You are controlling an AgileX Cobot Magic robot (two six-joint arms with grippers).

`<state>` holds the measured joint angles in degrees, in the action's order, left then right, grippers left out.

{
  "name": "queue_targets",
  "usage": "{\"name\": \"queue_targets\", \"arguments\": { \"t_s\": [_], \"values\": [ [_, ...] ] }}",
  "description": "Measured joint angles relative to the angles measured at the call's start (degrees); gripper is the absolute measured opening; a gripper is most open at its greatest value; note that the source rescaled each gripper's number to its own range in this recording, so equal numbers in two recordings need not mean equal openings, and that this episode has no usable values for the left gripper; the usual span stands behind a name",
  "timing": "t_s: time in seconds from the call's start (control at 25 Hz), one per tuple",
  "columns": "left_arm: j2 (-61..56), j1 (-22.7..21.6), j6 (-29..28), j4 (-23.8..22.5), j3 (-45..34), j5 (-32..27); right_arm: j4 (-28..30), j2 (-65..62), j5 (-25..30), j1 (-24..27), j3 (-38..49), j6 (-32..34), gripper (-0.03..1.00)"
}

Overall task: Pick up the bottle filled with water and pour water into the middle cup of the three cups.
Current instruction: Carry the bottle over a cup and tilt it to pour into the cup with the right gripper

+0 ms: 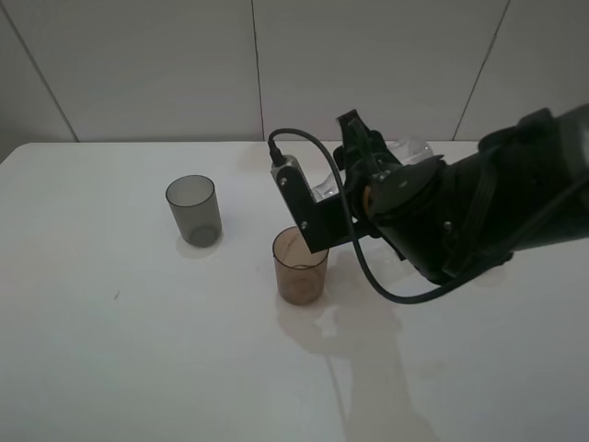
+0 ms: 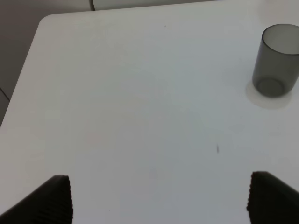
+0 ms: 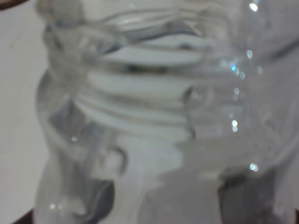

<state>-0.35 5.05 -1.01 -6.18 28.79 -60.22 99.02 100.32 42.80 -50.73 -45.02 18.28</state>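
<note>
My right gripper (image 1: pixel 363 166) is shut on the clear bottle (image 1: pixel 411 152) and holds it tilted, neck down to the left, just above and behind the amber-brown middle cup (image 1: pixel 300 269). In the right wrist view the bottle's threaded neck (image 3: pixel 140 93) fills the frame. The smoky grey cup (image 1: pixel 193 210) stands to the left of the amber cup and also shows in the left wrist view (image 2: pixel 276 60). The mauve-purple cup is hidden behind the right arm. My left gripper (image 2: pixel 163 200) is open and empty over the table, out of the exterior view.
The white table (image 1: pixel 138 350) runs back to a tiled wall. The right arm and its black cable (image 1: pixel 363 267) hang over the table's right half. The table's left edge and corner (image 2: pixel 44 21) show in the left wrist view.
</note>
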Motion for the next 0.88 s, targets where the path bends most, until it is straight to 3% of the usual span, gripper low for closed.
{"name": "queue_targets", "arguments": {
  "t_s": [0.36,0.88],
  "values": [
    [0.0,0.0,0.0,0.0,0.0,0.0,0.0,0.0,1.4,0.0,-0.1,-7.0,0.0],
    [0.0,0.0,0.0,0.0,0.0,0.0,0.0,0.0,1.7,-0.3,-0.1,-8.3,0.0]
  ]
}}
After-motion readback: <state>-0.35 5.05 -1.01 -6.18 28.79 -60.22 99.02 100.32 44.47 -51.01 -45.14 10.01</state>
